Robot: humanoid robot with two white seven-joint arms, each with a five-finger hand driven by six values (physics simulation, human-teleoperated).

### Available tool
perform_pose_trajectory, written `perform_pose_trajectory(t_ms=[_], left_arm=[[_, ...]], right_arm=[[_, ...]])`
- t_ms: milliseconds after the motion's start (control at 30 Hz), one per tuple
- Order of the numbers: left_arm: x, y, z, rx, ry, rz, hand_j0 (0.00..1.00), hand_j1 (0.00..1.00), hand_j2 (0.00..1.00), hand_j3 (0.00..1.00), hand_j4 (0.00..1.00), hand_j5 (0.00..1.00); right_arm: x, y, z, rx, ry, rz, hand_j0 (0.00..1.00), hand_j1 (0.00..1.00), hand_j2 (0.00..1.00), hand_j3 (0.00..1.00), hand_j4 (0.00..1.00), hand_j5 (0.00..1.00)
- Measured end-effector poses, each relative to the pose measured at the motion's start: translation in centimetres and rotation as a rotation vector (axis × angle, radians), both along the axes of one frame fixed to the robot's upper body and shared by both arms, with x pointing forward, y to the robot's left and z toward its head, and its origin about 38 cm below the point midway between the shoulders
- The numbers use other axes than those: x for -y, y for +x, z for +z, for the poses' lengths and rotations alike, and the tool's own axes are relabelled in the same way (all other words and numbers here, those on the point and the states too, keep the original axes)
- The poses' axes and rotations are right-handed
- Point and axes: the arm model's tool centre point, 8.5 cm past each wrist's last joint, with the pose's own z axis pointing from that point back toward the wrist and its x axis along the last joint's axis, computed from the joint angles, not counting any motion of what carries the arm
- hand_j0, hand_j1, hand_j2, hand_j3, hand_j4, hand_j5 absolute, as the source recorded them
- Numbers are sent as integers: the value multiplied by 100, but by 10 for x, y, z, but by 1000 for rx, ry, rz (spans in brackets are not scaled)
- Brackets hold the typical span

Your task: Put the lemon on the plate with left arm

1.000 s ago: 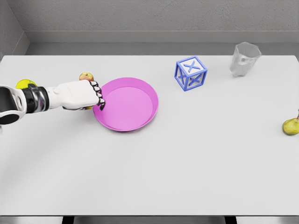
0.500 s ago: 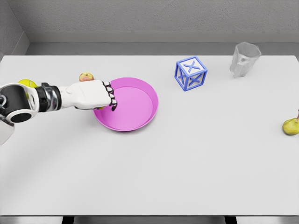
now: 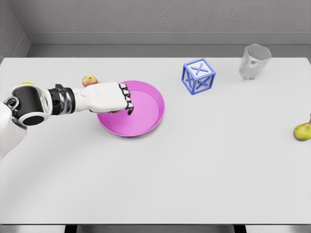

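Left hand [image 3: 108,97]: we see it over the left rim of the pink plate [image 3: 146,124] — fingers curled downward, something yellowish just showing beneath; whether that is the lemon we cannot tell.
Apple [image 3: 89,80]: far-left of the plate, just beside the hand.
Blue cube [image 3: 198,76]: right of the plate.
Glass [image 3: 254,61]: far right.
Pear [image 3: 302,130]: right edge.

A yellow sliver under the left hand [image 3: 109,97] — perhaps the lemon [image 3: 115,111] — mostly hidden; pear [image 3: 302,131] cut off at the edge.
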Motion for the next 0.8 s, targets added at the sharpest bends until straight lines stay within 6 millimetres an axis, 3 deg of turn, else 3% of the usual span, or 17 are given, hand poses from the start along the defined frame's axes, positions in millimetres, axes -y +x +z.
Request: perform_pose_trajectory(t_ms=[100,167,233,433,600,733,800], left_arm=[[11,1,5,10,-3,-24,55,55,55,55,55,55],[16,0,2,4,-4,-35,62,62,62,62,62,62],[18,-1,1,1,-9,-42,99,99,99,99,99,99],[20,-2,2,-5,-22,-48,100,100,100,100,100,100],[14,4,17,21,-43,-33,100,100,100,100,100,100],[-22,13,38,60,-76,57,100,100,100,100,100,100],[-48,12,34,35,-92,112,100,100,100,100,100,100]], right_arm=[[0,0,0,0,0,0,100,100,100,100,100,100],[0,0,0,0,0,0,100,100,100,100,100,100],[0,0,0,0,0,0,100,100,100,100,100,100],[0,0,0,0,0,0,100,100,100,100,100,100],[0,0,0,0,0,0,100,100,100,100,100,100],[0,0,0,0,0,0,100,100,100,100,100,100],[0,0,0,0,0,0,100,100,100,100,100,100]])
